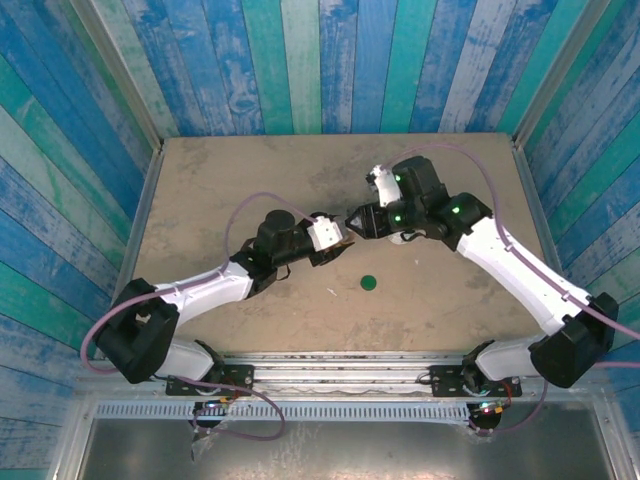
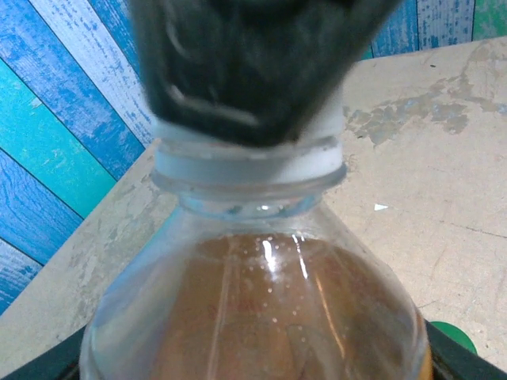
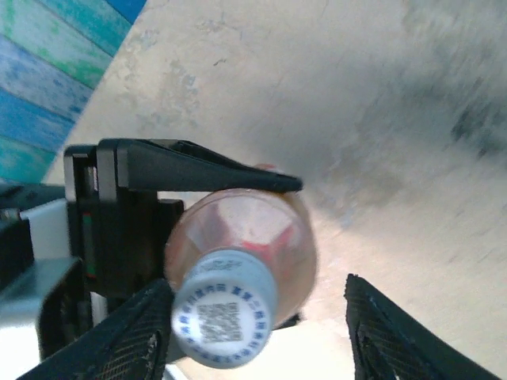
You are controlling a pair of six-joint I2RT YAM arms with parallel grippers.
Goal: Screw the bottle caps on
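Note:
My left gripper [image 1: 336, 240] is shut on the clear bottle [image 2: 261, 301] of amber liquid and holds it off the table, its neck pointing at the right arm. A white cap [image 3: 224, 319] with blue print sits on the bottle's neck. My right gripper [image 3: 257, 336] is open around that cap; its left finger [image 3: 131, 344] is close beside the cap and the other finger [image 3: 396, 336] stands well off. In the left wrist view its dark, blurred fingers [image 2: 253, 71] cover the cap's top. The dark green cap [image 1: 368, 283] lies flat on the table. The white bottle is partly in view under the right arm.
The two arms meet above the middle of the tan table [image 1: 250, 180]. Blue and green plank walls [image 1: 320, 60] close it in at the back and sides. A metal rail [image 1: 340, 362] runs along the near edge.

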